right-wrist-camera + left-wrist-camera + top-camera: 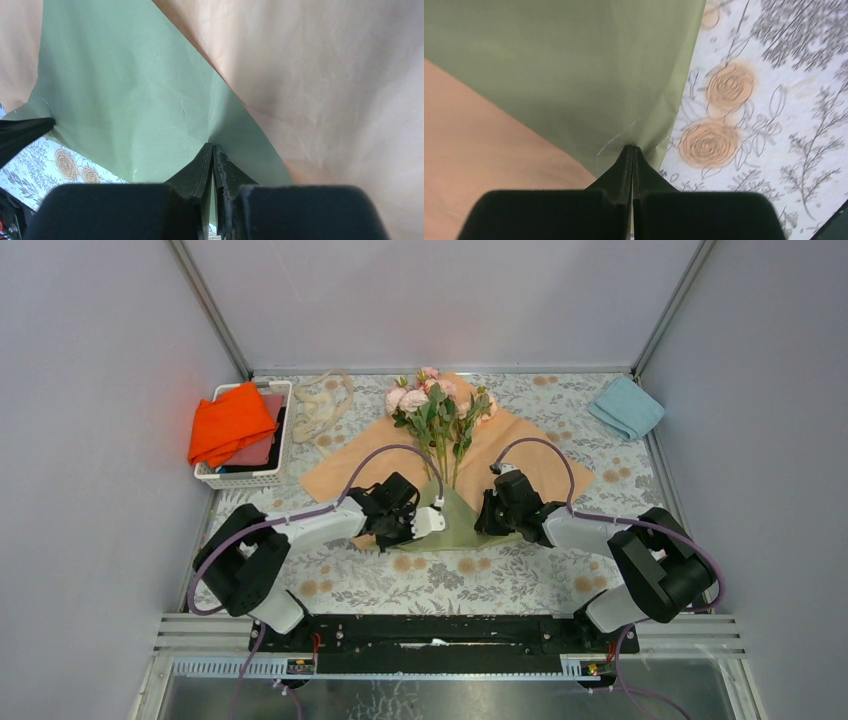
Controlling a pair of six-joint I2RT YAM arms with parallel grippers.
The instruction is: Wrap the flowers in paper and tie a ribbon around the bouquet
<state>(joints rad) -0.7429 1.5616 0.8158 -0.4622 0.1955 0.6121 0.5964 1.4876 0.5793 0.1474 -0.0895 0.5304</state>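
Paper (530,452) lay spread out, peach face up, with its near corner folded over to show olive green. Flowers (437,405) lay on it, blooms away from me and stems running toward the flap. Ribbon (320,405) lay heaped beside the basket (245,478).

I judged the sheet light, thin and easily creased, so best held at its edges. Left gripper (631,150) was pinched shut on the flap's edge. Right gripper (213,149) was pinched on its fold.
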